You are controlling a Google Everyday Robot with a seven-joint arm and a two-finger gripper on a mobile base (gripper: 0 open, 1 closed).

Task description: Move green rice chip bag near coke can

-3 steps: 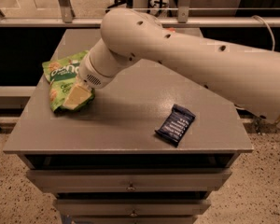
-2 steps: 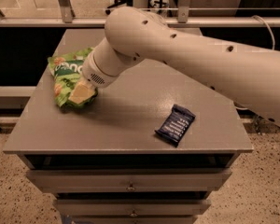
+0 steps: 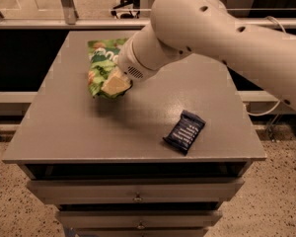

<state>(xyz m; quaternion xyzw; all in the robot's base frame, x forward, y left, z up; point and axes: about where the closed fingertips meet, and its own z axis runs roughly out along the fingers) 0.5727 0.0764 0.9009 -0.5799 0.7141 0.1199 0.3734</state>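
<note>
Green rice chip bag (image 3: 101, 67) is hanging over the rear-left part of the desk (image 3: 64, 132), closer to the back edge than to the front and well in from the left edge. It is tilting, with its top pointing toward the back edge and its lower end dipping toward the middle of the desk. A dark shadow is lying on the grey surface just below that lower end, so the pouch is looking lifted clear of the top. The gripper (image 3: 119, 79) is sitting at the bag's right side, mostly hidden behind the thick white wrist, and it is clamping the pouch there. The arm (image 3: 222, 33) is reaching in from the right, crossing above the back-right corner and covering much of the rear half of the desk. A dark blue wrapped bar (image 3: 184, 131) is lying flat near the front edge, toward the front-right corner, turned at an angle and well apart from the bag. Below the front edge, the desk's drawers (image 3: 138, 194) are showing closed, each with a small metal pull at its middle.
</note>
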